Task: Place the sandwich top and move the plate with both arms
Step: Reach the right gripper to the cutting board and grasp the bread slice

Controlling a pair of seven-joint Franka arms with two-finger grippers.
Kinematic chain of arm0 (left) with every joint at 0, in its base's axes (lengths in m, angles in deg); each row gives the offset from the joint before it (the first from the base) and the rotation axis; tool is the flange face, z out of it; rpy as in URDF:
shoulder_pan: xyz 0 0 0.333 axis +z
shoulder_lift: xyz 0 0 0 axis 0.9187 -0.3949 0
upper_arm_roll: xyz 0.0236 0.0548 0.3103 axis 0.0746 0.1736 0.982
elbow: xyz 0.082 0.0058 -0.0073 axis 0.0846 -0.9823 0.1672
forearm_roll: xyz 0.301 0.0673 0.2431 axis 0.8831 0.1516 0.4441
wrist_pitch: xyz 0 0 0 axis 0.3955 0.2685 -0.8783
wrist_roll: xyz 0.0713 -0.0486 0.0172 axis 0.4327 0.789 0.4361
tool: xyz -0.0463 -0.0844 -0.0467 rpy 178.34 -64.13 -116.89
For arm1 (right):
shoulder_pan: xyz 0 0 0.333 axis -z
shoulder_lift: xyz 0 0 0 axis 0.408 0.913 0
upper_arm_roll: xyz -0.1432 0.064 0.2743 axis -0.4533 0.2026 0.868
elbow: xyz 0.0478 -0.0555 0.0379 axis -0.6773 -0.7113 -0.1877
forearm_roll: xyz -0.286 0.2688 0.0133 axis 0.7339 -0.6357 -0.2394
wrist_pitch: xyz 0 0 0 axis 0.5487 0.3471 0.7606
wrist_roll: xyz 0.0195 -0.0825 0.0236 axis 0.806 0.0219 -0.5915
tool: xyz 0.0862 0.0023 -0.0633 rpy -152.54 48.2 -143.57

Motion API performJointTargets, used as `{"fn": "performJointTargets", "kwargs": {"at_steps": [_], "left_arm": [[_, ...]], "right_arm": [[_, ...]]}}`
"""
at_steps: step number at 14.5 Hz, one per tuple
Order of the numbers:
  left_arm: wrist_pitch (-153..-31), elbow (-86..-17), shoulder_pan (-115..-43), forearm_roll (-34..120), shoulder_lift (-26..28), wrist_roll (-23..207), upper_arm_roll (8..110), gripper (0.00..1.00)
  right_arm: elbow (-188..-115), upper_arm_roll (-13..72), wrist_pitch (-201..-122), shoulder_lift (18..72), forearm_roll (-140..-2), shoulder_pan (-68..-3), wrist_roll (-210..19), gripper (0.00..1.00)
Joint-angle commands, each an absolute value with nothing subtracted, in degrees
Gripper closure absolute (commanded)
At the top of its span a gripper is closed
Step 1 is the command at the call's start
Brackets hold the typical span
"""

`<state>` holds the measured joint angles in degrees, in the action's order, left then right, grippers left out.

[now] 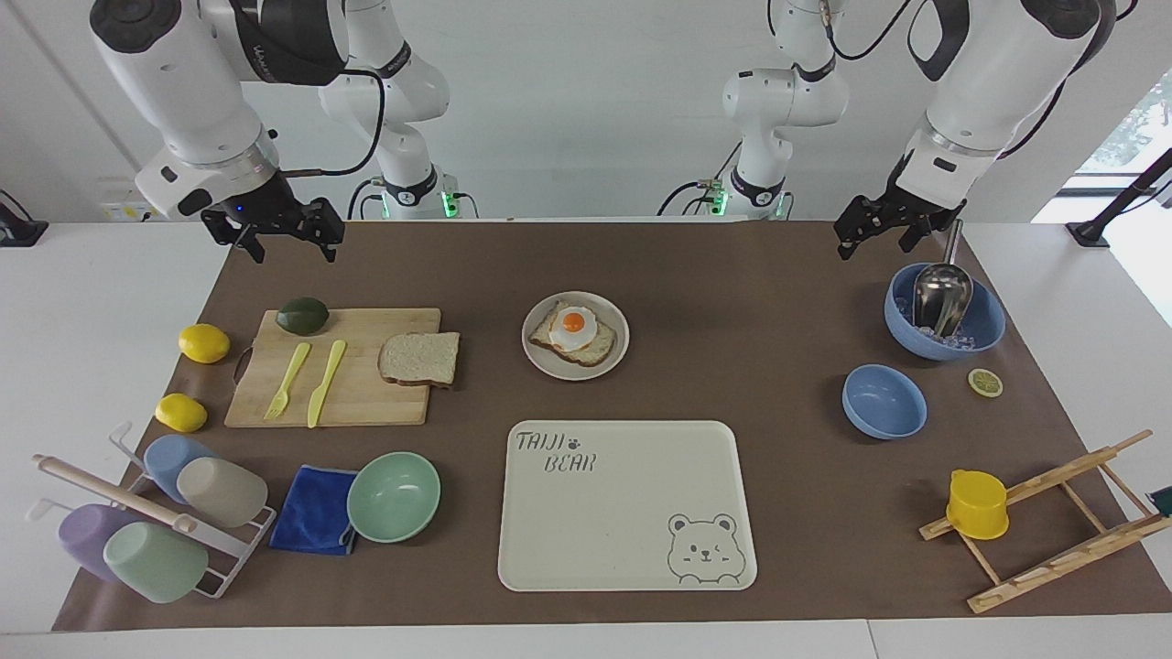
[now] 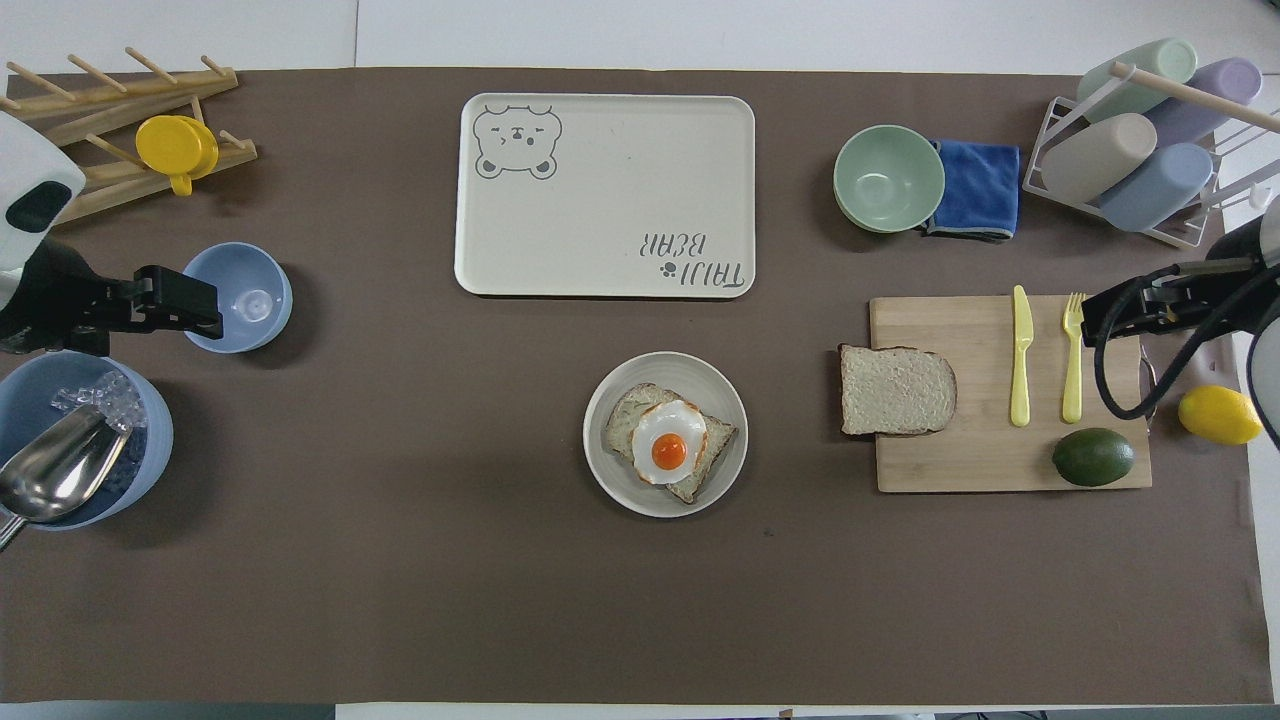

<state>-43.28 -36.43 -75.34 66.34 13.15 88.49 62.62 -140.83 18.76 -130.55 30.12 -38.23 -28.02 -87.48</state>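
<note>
The sandwich top (image 1: 419, 358) is a pale bread slice lying on the cutting board (image 1: 357, 403), at the board's end toward the table's middle; it also shows in the overhead view (image 2: 896, 390). The round beige plate (image 1: 612, 316) sits mid-table and holds a toast slice with a fried egg (image 1: 573, 323); the plate also shows in the overhead view (image 2: 715, 385). My right gripper (image 1: 286, 240) hangs open and empty above the mat, near the avocado corner of the board. My left gripper (image 1: 881, 236) hangs open and empty over the mat, beside the blue bowl with the scoop. Both arms wait.
A bear-printed cream tray (image 1: 627, 503) lies farther from the robots than the plate. The board carries a yellow knife (image 1: 326, 383), a fork (image 1: 288, 381) and an avocado (image 1: 303, 315). Two lemons, a mint bowl (image 1: 394, 495), a blue cloth, a cup rack, two blue bowls and a wooden rack stand around.
</note>
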Motion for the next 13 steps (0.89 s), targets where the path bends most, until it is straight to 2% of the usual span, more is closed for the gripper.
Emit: {"fn": "performJointTargets", "kwargs": {"at_steps": [1, 7, 10, 13], "left_arm": [[-42.83, -37.34, -75.00, 65.73, 14.14, 88.31, 62.77, 0.00], [-42.83, -37.34, -75.00, 65.73, 14.14, 88.31, 62.69, 0.00], [-42.83, -37.34, -75.09, 65.73, 14.14, 88.31, 62.69, 0.00], [-42.83, -37.34, -75.09, 65.73, 14.14, 88.31, 62.69, 0.00]], "right_arm": [[-140.19, 19.05, -130.23, 30.21, -39.10, -27.51, -88.83, 0.00], [-142.55, 19.31, -132.51, 29.25, -38.58, -28.39, -87.08, 0.00], [-144.31, 19.31, -132.60, 30.20, -32.64, -35.39, -79.11, 0.00], [-144.23, 19.31, -133.39, 35.03, -28.82, -41.47, -72.68, 0.00]]}}
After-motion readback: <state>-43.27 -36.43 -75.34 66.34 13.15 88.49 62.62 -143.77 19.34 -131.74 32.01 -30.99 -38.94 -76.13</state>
